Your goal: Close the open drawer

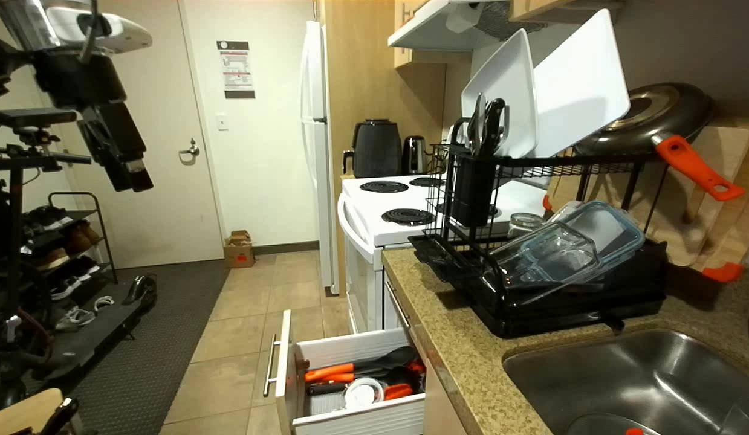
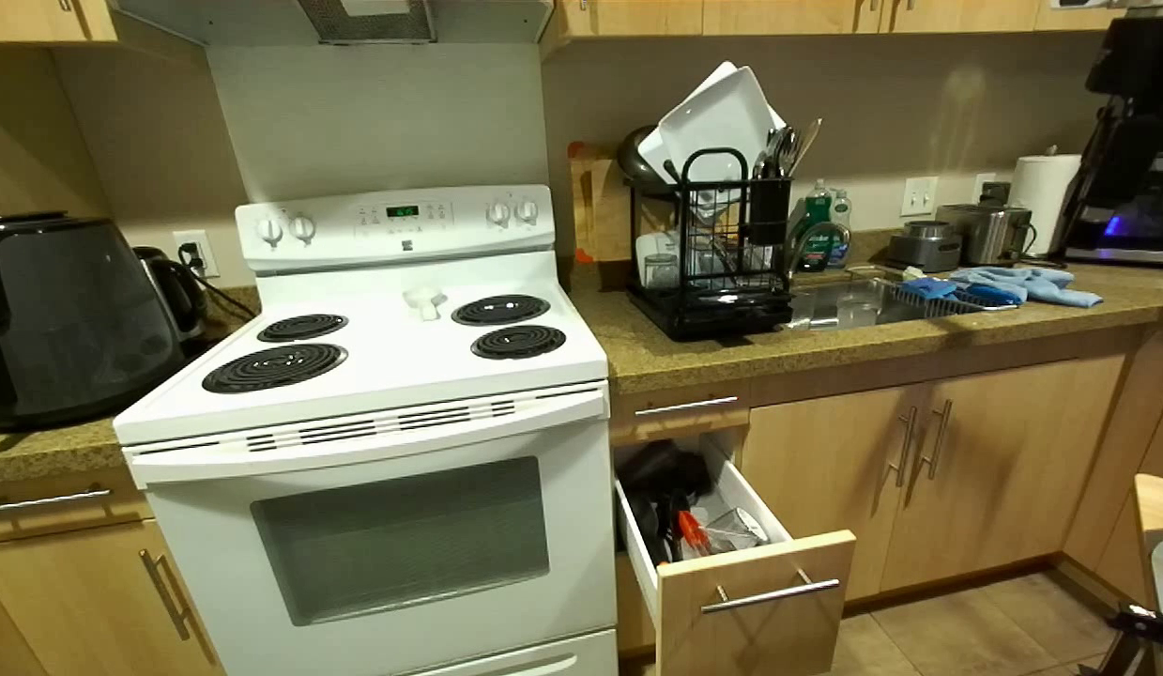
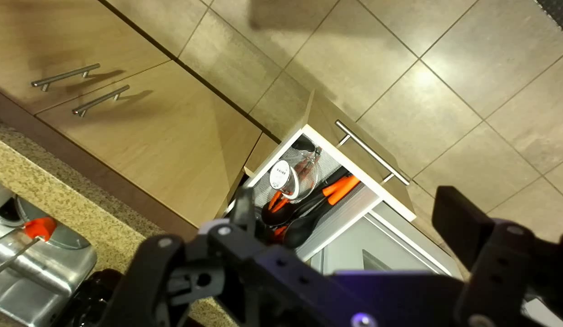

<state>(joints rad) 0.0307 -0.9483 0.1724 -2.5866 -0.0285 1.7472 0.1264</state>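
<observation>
The drawer [image 1: 356, 418] is pulled well out from beneath the counter, showing its white sides. Orange, red and black utensils lie inside, along with a white-lidded container [image 1: 363, 393]. Its wooden front panel [image 2: 745, 620] carries a horizontal metal bar handle [image 2: 771, 595]. Seen from above in the wrist view, the drawer [image 3: 340, 217] appears between my gripper's fingers, well below them. My gripper [image 3: 346, 200] is open, its fingers spread wide and holding nothing. In an exterior view the gripper [image 1: 132, 178] hangs high at the upper left, apart from the drawer, pointing down.
A white stove [image 2: 384, 545] stands right beside the drawer. Above is the granite counter [image 1: 465, 368] with a black dish rack [image 1: 471, 241] and a steel sink [image 1: 616, 368]. Cupboard doors with bar handles [image 2: 905, 446] adjoin it. A chair [image 1: 29, 411] and scooter [image 1: 78, 341] occupy the floor side.
</observation>
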